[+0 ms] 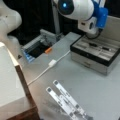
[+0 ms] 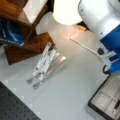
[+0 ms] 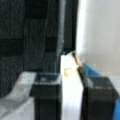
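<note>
Metal stand (image 1: 67, 103) cut off by frame bottom.

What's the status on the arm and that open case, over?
Gripper fingers apart, nothing between them. Open case below the wrist, pens inside. White cable and folding stand lie apart on table.

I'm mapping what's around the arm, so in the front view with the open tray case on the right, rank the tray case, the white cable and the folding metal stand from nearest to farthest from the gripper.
The gripper hangs at a front view's top right.
1. Tray case, directly below it at the right.
2. White cable, mid-table toward the left.
3. Folding metal stand, at the bottom edge.
</note>
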### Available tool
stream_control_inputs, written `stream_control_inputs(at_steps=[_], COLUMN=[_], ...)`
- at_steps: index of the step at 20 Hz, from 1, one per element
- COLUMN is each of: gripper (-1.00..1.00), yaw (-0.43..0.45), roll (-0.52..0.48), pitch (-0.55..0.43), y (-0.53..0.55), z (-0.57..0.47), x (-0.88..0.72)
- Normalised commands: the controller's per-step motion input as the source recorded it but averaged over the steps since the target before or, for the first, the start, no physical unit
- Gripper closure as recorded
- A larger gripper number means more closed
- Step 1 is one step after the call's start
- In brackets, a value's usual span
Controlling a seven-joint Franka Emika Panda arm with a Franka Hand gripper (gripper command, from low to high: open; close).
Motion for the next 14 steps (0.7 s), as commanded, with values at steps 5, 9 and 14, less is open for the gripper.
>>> stream_control_inputs(at_steps=[5,9,14], gripper=[1.0,1.0,1.0], yaw=[-0.045,-0.043,-0.053], roll=[-0.134,-0.133,-0.096], pitch=[0.02,0.006,0.003], y=[0.34,0.35,0.3], z=[0.18,0.17,0.13], x=[-0.1,-0.1,-0.09])
